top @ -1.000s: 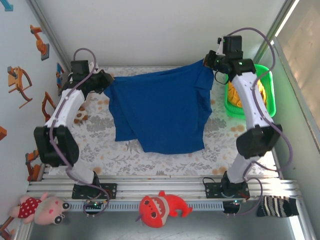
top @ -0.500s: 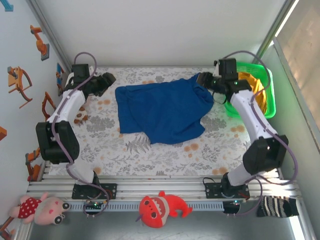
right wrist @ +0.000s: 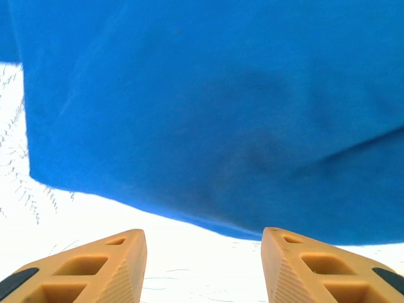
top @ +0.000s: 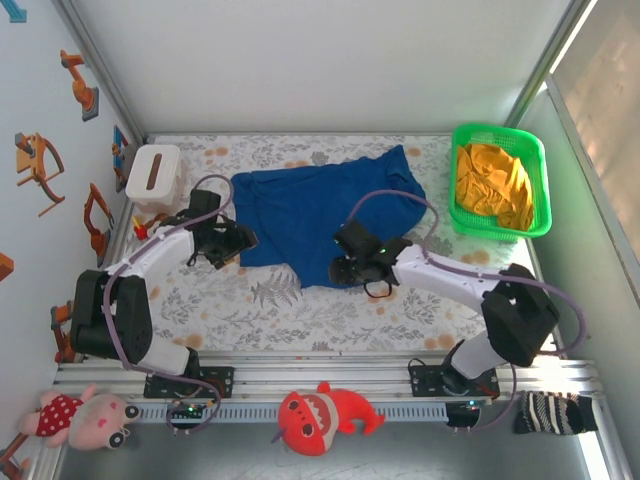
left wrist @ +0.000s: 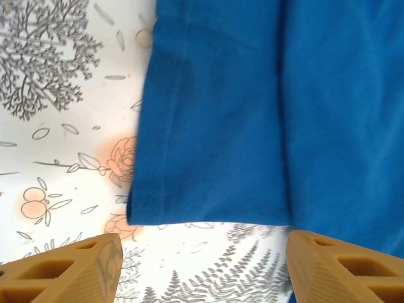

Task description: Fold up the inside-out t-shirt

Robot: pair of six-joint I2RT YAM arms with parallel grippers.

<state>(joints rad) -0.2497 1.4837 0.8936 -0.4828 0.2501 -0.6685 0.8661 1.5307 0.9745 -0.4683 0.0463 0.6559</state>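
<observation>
Presently, shirt: royal-blue soft cloth t-shirt (top: 320, 210) lies spread but rumpled on the far half of the flower-printed table (top: 300, 310), about midway between its left and right edges; neither arm holds it.
Shirt detail: in the left wrist view one layer overlaps another along a straight vertical fold line, and the hem ends in a square corner.
Left gripper: left gripper (top: 238, 245) sits low over the table, just beside the shirt's near left corner. Its jaws are wide with nothing between them. In its own view the tan fingers (left wrist: 63, 271) frame bare tablecloth just below the hem.
Right gripper: right gripper (top: 345, 268) sits at the shirt's near hem, toward the middle of the table. Its jaws are parted and empty, and in its own view the fingertips stop just short of the blue edge.
Tissue box: white tissue box (top: 153, 170) stands at the far left corner, apart from the shirt.
Basket: green plastic basket (top: 497, 230) stands at the far right corner and holds an orange-yellow garment (top: 492, 185); it is near the shirt, not touching.
</observation>
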